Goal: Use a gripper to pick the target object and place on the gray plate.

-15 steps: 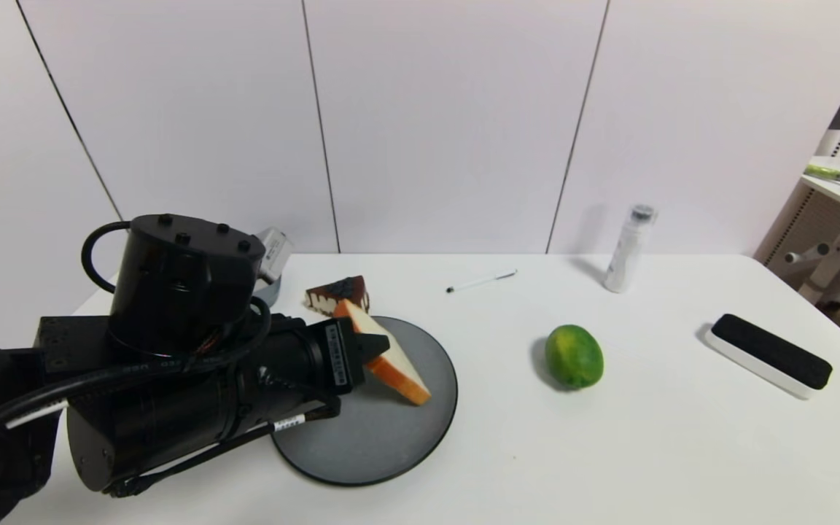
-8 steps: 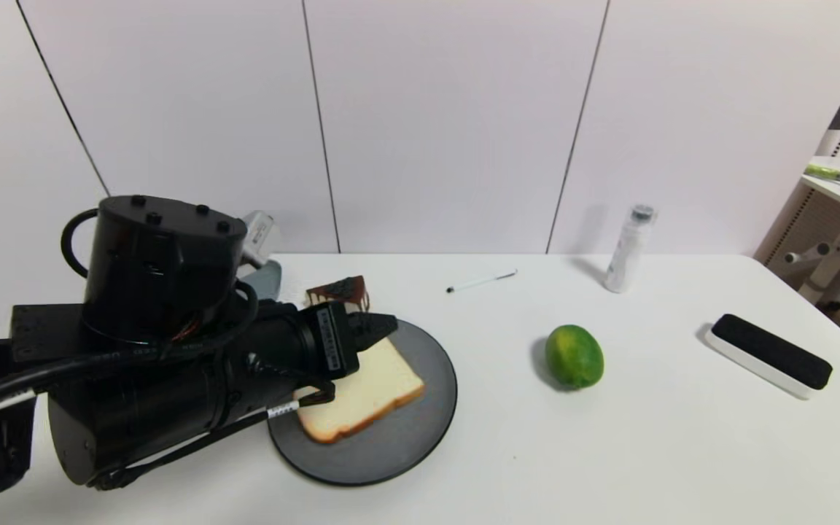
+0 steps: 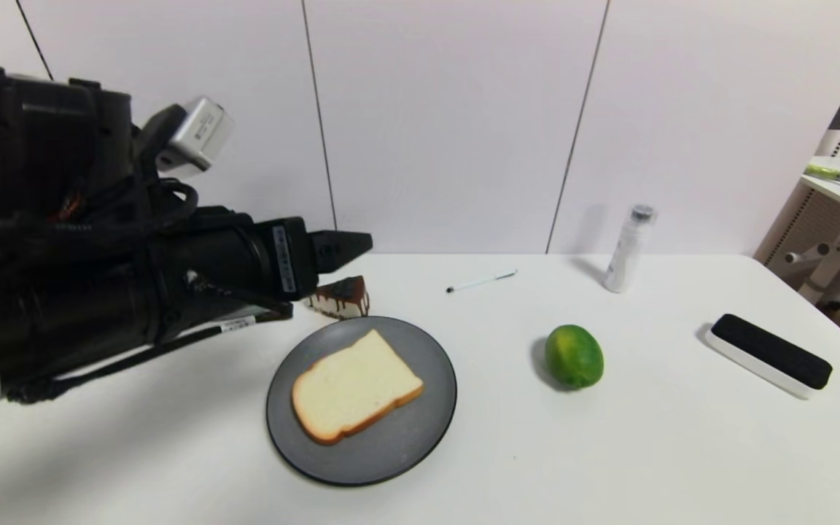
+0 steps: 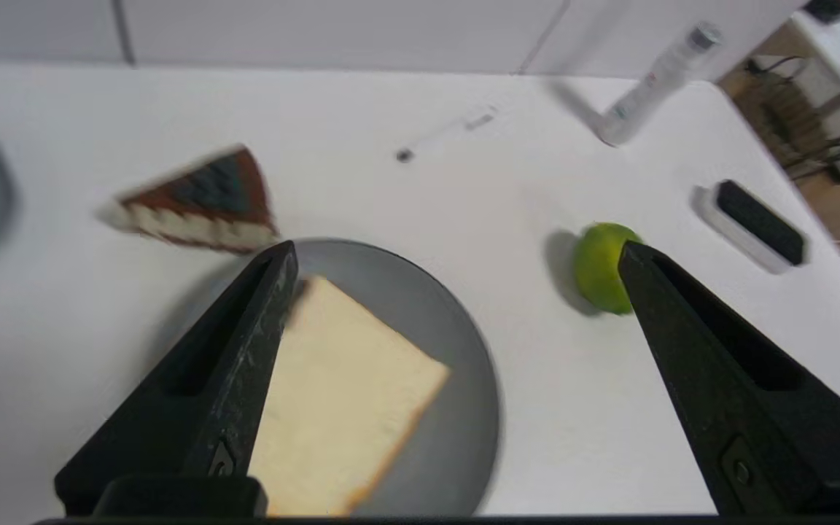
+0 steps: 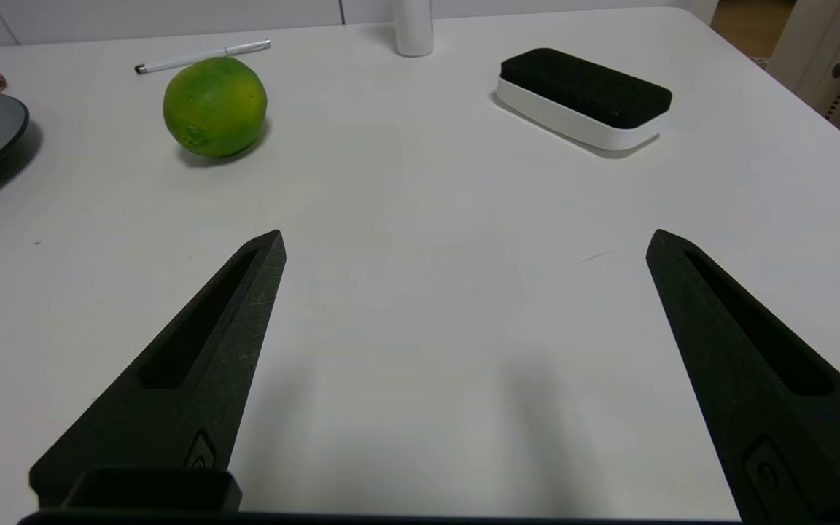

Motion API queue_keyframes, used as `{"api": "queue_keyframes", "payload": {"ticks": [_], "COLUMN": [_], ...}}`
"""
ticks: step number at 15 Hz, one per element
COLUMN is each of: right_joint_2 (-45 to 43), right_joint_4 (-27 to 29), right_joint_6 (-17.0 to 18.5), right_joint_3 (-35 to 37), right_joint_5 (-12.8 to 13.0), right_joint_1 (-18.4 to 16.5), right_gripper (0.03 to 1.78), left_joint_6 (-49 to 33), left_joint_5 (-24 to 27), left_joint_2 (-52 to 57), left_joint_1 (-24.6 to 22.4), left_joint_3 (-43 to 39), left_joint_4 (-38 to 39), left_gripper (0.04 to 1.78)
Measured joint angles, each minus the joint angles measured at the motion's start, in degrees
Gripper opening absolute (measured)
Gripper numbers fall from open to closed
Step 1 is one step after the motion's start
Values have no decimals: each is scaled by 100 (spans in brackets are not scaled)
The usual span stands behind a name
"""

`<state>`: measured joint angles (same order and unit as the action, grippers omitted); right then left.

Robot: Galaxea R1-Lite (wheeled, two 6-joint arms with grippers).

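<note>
Beside the gray plate [image 3: 420,430]: cake wedge [image 3: 340,297], lime [image 3: 573,356].

**No legible text**

White label strips sit on the left gripper [image 3: 351,244] body behind the jaws, and one on its cable; printing too small to read. Small embossed mark near each jaw base in both wrist views, unreadable. Bottle [image 3: 628,248] beyond the jaws: no readable label.
</note>
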<state>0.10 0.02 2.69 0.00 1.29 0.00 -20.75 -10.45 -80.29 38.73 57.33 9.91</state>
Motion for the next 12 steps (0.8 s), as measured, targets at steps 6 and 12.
{"api": "queue_keyframes", "payload": {"ticks": [6, 12], "right_joint_2": [0, 0], "right_joint_4": [2, 2], "right_joint_6": [2, 0], "right_joint_3": [0, 0], "right_joint_5": [0, 2], "right_joint_1": [-2, 0], "right_gripper": [171, 171], "left_joint_6": [2915, 3350], "left_joint_5": [483, 550], "left_joint_2": [151, 1676], "left_joint_1": [-2250, -3267], "left_joint_3": [1176, -891], "left_joint_4": [-837, -848], "left_gripper": [165, 167]}}
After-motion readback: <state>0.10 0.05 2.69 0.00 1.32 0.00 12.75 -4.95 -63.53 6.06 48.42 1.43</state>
